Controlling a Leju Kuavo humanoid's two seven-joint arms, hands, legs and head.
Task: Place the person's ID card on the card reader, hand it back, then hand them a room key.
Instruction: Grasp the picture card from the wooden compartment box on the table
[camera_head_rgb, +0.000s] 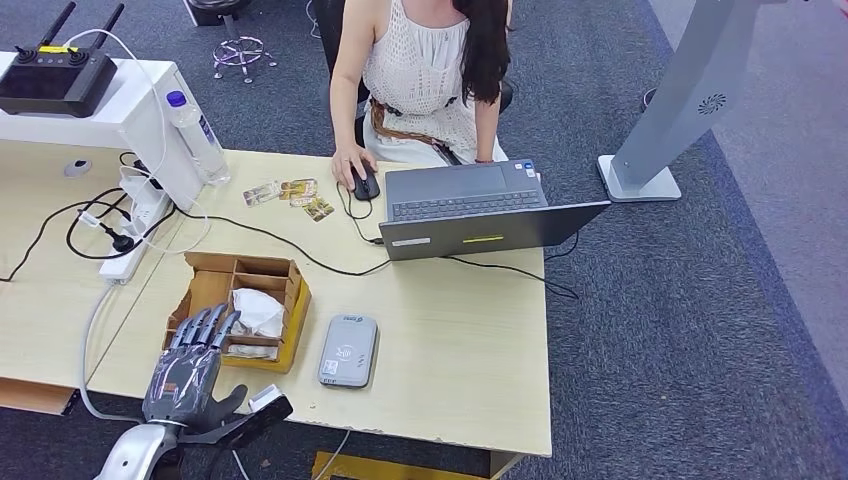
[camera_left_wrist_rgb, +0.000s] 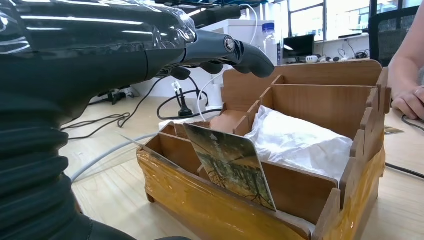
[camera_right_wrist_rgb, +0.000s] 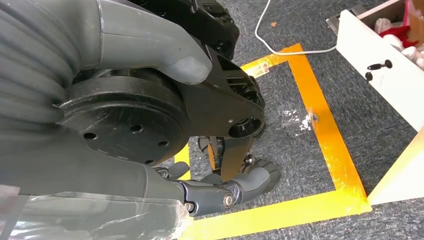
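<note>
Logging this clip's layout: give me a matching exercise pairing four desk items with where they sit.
Things:
1. card reader
2. mouse
3. left hand
4. bottle

Places:
A. under the person's hand
B. over the wooden box's near end
C. lying flat just right of the box
D. standing beside the white stand

Pairs: 1-C, 2-A, 3-B, 4-D
</note>
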